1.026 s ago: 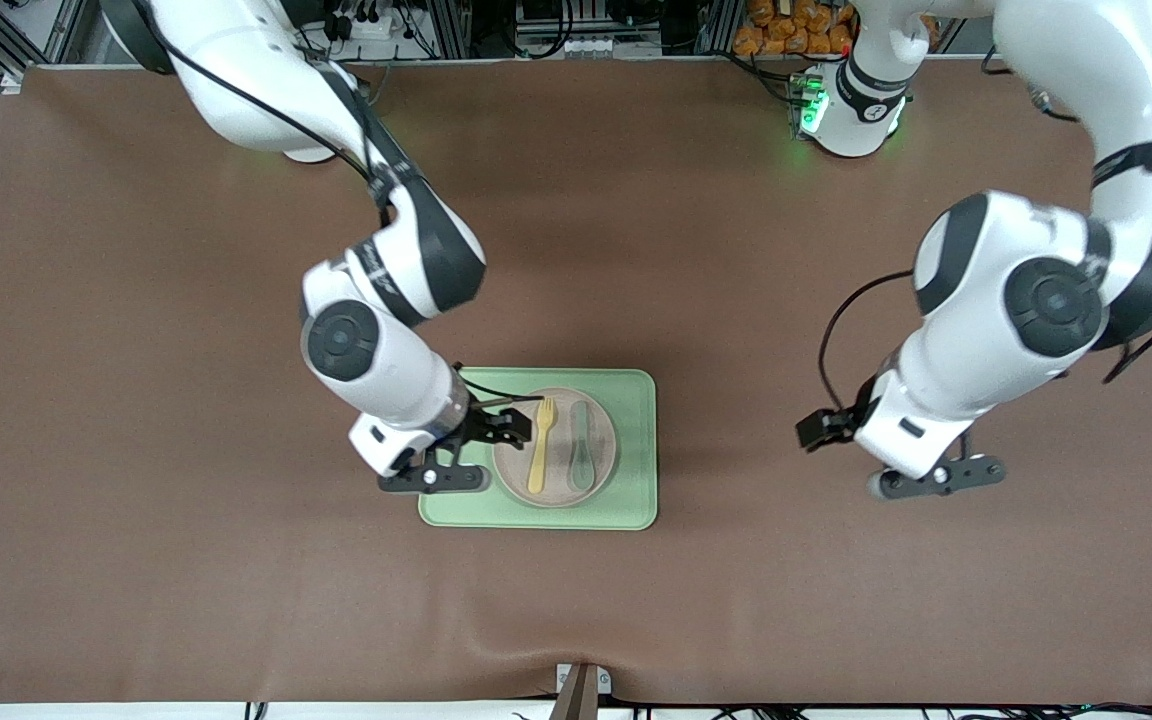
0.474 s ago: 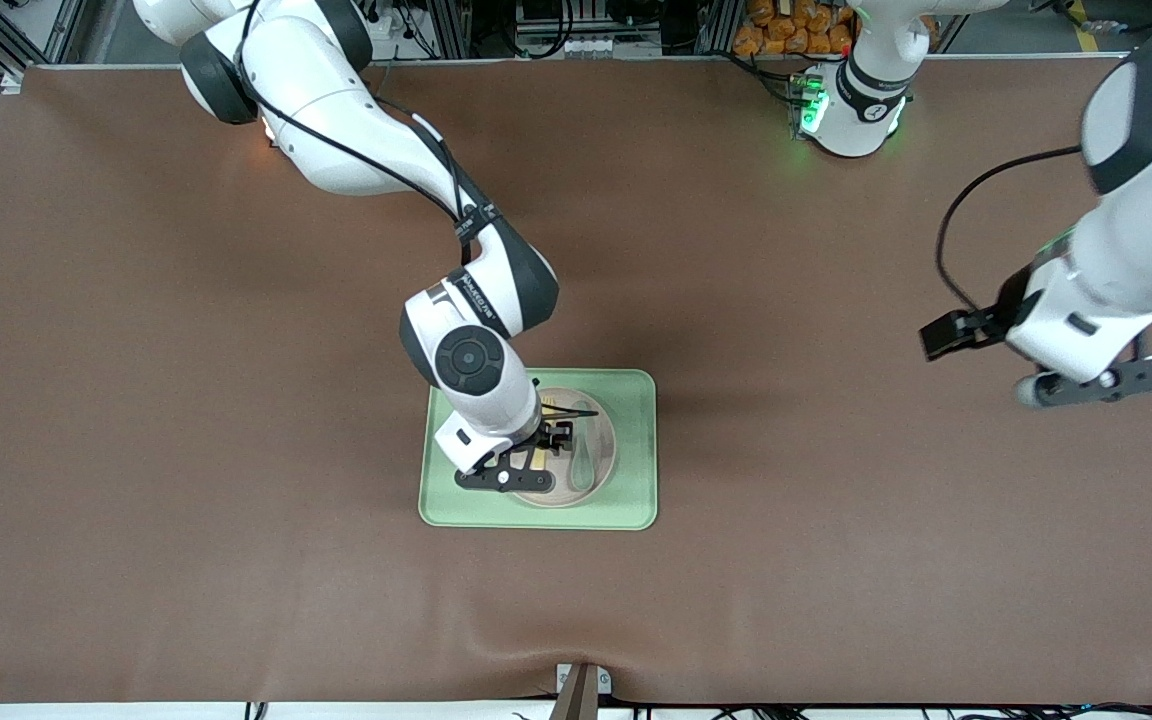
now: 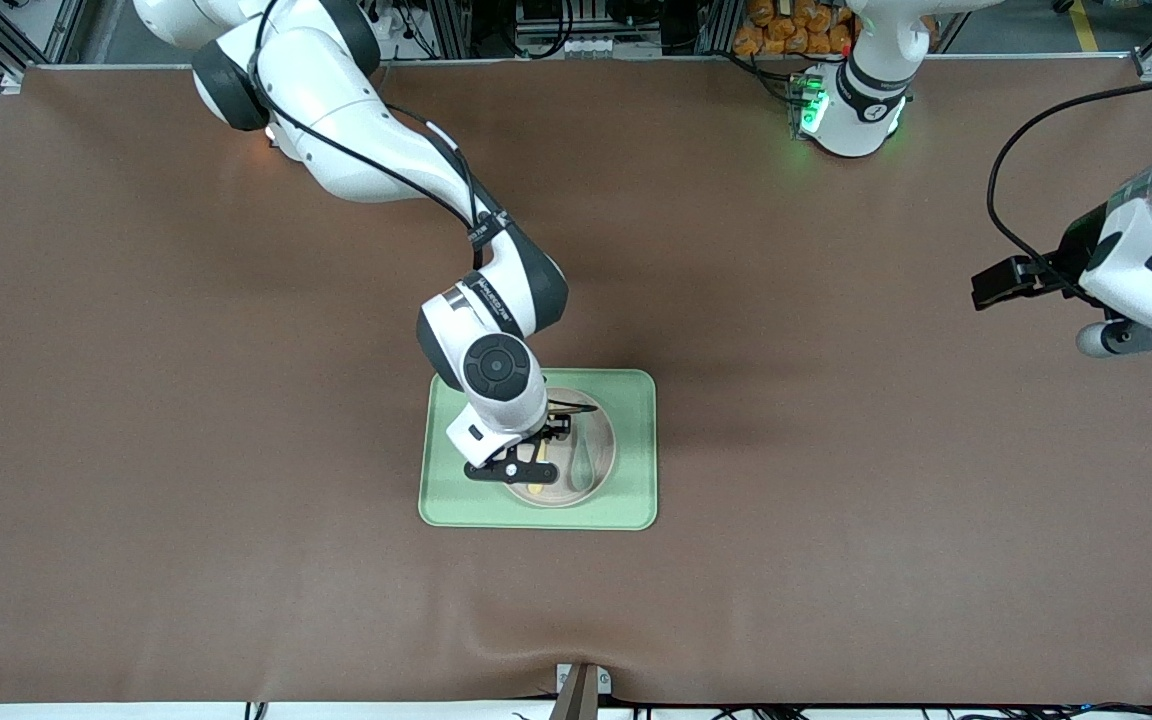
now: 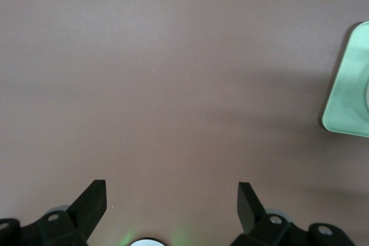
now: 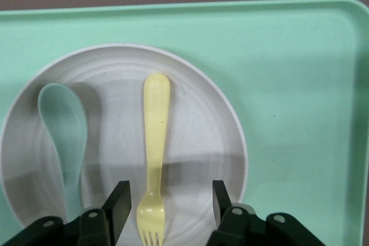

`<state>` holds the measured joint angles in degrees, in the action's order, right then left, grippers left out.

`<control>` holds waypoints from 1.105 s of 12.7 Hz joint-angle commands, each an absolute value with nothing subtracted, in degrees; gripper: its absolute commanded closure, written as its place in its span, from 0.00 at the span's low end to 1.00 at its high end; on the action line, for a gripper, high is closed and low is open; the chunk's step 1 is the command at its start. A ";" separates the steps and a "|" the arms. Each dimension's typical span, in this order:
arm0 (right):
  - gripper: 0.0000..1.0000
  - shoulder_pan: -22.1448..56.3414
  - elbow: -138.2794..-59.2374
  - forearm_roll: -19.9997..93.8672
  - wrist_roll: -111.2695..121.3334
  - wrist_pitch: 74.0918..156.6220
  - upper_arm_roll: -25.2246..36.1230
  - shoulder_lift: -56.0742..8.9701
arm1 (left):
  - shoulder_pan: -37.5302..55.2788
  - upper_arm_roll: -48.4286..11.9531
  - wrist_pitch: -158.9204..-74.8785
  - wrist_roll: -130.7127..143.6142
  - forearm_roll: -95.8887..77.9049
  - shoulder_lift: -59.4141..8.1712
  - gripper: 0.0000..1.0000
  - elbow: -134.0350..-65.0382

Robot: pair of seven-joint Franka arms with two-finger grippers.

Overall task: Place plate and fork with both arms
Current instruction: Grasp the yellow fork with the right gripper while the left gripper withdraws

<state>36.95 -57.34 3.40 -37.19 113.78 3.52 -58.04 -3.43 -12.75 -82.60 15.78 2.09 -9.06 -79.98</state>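
The round off-white plate (image 3: 604, 440) lies on the light green tray (image 3: 636, 470). On the plate lie the pale yellow fork (image 5: 156, 142) and, beside it, a grey-green spoon (image 5: 64, 136). In the front view only the fork's end (image 3: 536, 488) shows under my right hand. My right gripper (image 5: 170, 205) is open just above the plate, one finger on each side of the fork's tined end, touching nothing. It also shows in the front view (image 3: 526, 465). My left gripper (image 4: 170, 200) is open and empty over bare table near the left arm's end (image 3: 1151, 335).
The brown mat (image 3: 236, 450) covers the whole table. A corner of the tray (image 4: 346, 84) shows in the left wrist view. A small bracket (image 3: 581, 685) sits at the table edge nearest the front camera.
My right gripper has moved from the tray's edge to over the plate and fork. My left arm has lifted and swung away toward its own end of the table.
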 commanded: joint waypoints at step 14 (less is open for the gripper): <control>0.62 39.64 -56.51 2.46 -41.13 114.61 3.87 -61.17 | 4.48 -3.34 -79.19 1.15 -0.18 2.99 0.00 -84.81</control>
<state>39.13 -57.34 3.32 -39.92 114.35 3.51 -60.57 4.84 -3.53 -79.85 3.03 0.32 1.63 -85.20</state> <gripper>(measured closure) 0.511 0.000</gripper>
